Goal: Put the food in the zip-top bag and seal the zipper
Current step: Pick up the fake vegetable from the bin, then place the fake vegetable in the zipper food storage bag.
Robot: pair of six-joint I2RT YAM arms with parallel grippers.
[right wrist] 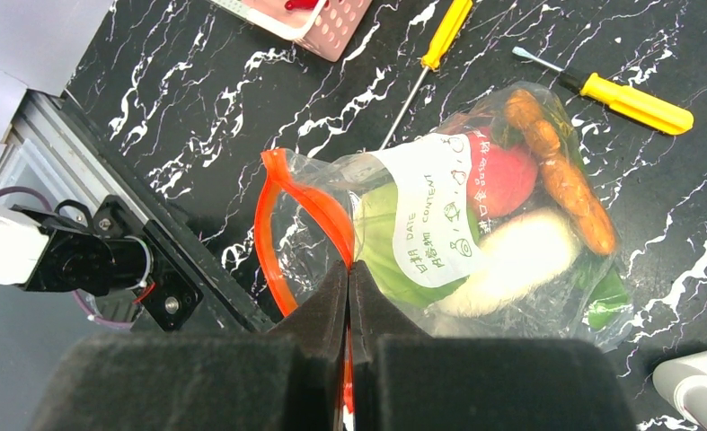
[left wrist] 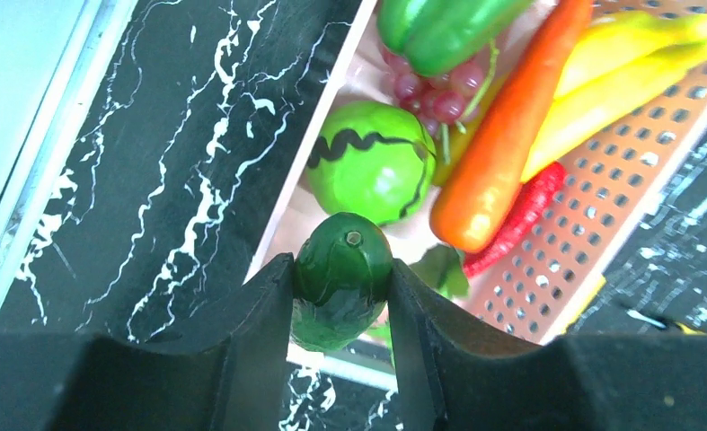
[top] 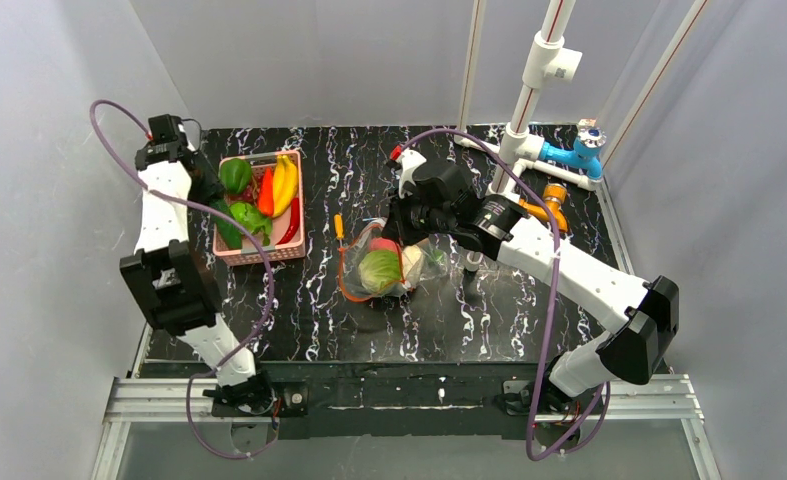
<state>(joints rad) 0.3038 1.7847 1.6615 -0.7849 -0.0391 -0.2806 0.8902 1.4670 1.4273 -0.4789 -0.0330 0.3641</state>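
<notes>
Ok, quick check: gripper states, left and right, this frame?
Left gripper: shut on the dark green cucumber, over the pink basket.
Right gripper: shut on the zip-top bag at its zipper.

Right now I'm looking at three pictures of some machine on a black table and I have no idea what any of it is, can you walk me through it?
These are two white robot arms bolted at the near edge of a black marbled table. The wide picture comes from a camera above and behind them; the other two come from cameras on each wrist, so the dark shapes at the bottom are that arm's own fingers.

The left end effector is closed on a dark green cucumber at the edge of a pink basket of toy produce.

The right end effector is pinched shut on the orange-red zipper of a clear zip-top bag, which already holds several toy foods and is not yet sealed. Two yellow-handled screwdrivers lie beside it.
</notes>
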